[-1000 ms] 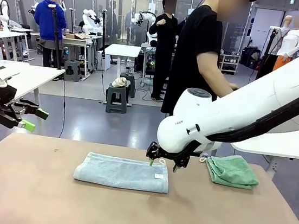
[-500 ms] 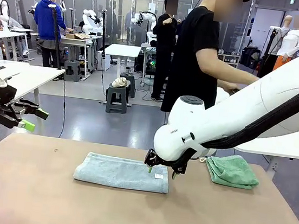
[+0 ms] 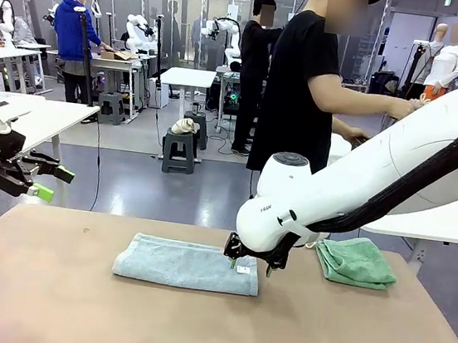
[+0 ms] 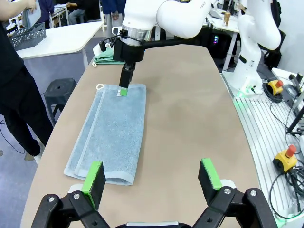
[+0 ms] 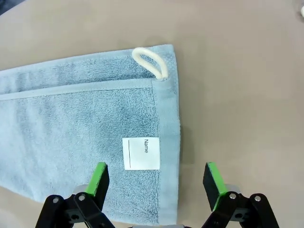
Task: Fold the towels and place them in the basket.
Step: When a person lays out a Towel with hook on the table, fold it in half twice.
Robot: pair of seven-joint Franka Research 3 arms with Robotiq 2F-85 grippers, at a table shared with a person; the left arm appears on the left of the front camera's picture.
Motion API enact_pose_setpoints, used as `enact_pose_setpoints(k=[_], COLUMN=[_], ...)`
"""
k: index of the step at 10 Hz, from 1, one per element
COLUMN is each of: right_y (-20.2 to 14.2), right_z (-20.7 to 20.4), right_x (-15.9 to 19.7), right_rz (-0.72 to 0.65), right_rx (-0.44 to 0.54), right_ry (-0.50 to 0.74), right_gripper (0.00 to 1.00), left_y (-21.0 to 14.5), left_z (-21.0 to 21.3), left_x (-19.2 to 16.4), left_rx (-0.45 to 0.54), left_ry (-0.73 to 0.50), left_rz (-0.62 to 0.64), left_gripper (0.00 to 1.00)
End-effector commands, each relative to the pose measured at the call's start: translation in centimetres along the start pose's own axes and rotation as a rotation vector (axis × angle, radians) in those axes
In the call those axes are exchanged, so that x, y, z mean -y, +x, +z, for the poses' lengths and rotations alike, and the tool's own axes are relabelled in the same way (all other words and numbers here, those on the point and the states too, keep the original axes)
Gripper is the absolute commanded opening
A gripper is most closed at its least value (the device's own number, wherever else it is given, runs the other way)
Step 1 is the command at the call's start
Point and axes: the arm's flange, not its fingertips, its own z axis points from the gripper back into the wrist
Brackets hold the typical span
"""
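Observation:
A pale blue-grey towel (image 3: 186, 265) lies folded into a long strip on the tan table. My right gripper (image 3: 248, 266) hangs open just above its right end. In the right wrist view the towel (image 5: 85, 128) shows a white name tag (image 5: 141, 153) and a cord loop (image 5: 151, 61), and the tag sits between the spread green pads (image 5: 98, 178). The mint green towel (image 3: 356, 262) lies folded at the table's far right. My left gripper (image 3: 50, 183) is open, held off the table's left end with the strip (image 4: 111, 133) ahead of it. A dark mesh basket (image 4: 28, 35) stands on a white side table.
A person in black (image 3: 303, 80) stands at the far side, arms stretched toward the white side table (image 3: 432, 221) on the right. The right arm's white links (image 3: 379, 173) span the right half of the table. The tan tabletop (image 3: 193, 326) is bare in front.
My right gripper has sunk slightly closer to the blue-grey towel's right end. The person's arm has stretched farther right. My left arm has not moved.

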Motion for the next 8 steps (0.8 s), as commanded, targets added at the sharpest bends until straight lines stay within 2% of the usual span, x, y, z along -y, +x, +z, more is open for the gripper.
enact_pose_setpoints(k=[1, 5, 6, 7, 8], right_y=[0.27, 0.29, 0.29, 0.30, 0.28], right_z=[-0.55, -1.20, -1.25, -1.29, -1.36], right_x=[-1.05, -0.89, -0.89, -0.88, -0.87], right_rz=[-0.035, -0.035, -0.037, -0.040, -0.039], right_rx=[0.038, 0.029, 0.026, 0.022, 0.021], right_ry=[-0.035, -0.052, -0.059, -0.059, -0.060], right_gripper=[1.00, 1.00, 0.80, 0.80, 0.61], left_y=[0.06, 0.06, 0.06, 0.06, 0.06], left_z=[0.02, 0.02, 0.02, 0.02, 0.02], left_x=[0.06, 0.06, 0.06, 0.06, 0.06], left_rx=[-0.003, -0.003, -0.003, -0.003, -0.003], left_ry=[0.004, 0.004, 0.004, 0.004, 0.004], left_rz=[-0.002, -0.002, -0.002, -0.002, -0.002], left_gripper=[1.00, 1.00, 1.00, 1.00, 1.00])
